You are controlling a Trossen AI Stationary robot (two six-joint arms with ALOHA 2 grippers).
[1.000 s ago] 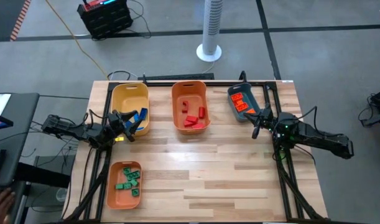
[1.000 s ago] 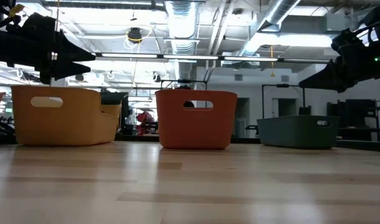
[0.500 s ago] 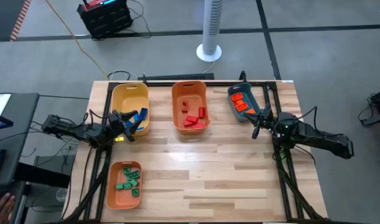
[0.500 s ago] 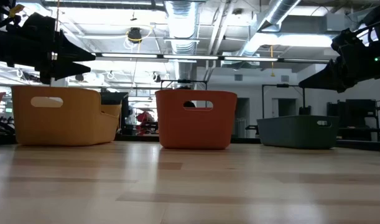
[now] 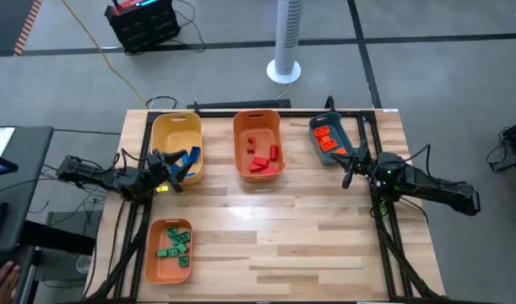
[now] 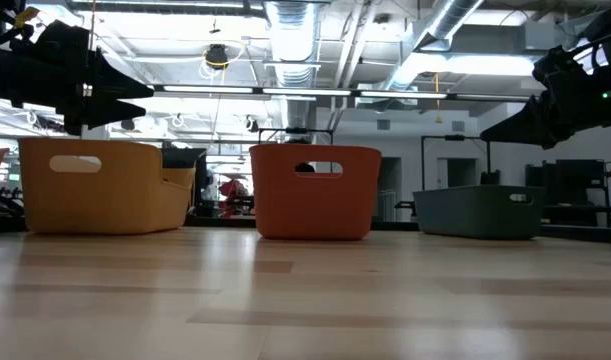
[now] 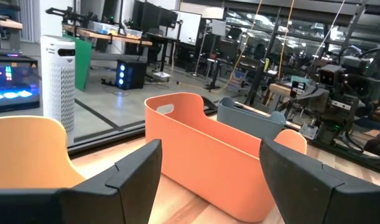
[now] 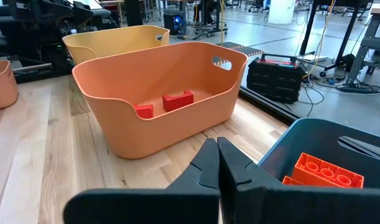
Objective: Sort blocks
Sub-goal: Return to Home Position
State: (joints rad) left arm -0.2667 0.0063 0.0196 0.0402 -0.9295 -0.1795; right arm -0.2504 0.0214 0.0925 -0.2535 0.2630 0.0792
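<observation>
Four bins sit on the wooden worktop (image 5: 283, 236), and every block in sight lies inside one of them. Along the far edge run three: a yellow bin (image 5: 173, 133) toward the left corner with blue blocks (image 5: 188, 158) at its near end, an orange bin (image 5: 258, 127) in the middle holding red blocks (image 5: 259, 162), and a teal bin (image 5: 329, 157) toward the right corner carrying orange blocks (image 5: 325, 135). A small orange bin (image 5: 169, 273) stands by the near left corner, well apart from the others, with green blocks (image 5: 175, 243) bunched in its far half. The left gripper (image 5: 171, 165) reaches in from the left edge and hangs just beside the near end of the yellow bin; from its own wrist camera its two dark fingers (image 7: 137, 171) stand wide apart, released and empty, with the orange bin showing between them. The right gripper (image 5: 349, 167) comes in from the right edge and hangs just by the near end of the teal bin; its wrist camera shows its fingers (image 8: 208, 158) pressed together, clenched on nothing, pointing across at the orange bin. Seen from table height, both arms hang dark above the bins, clear of the wood. Beyond the far edge a white fan (image 5: 287, 38) stands on the grey floor
</observation>
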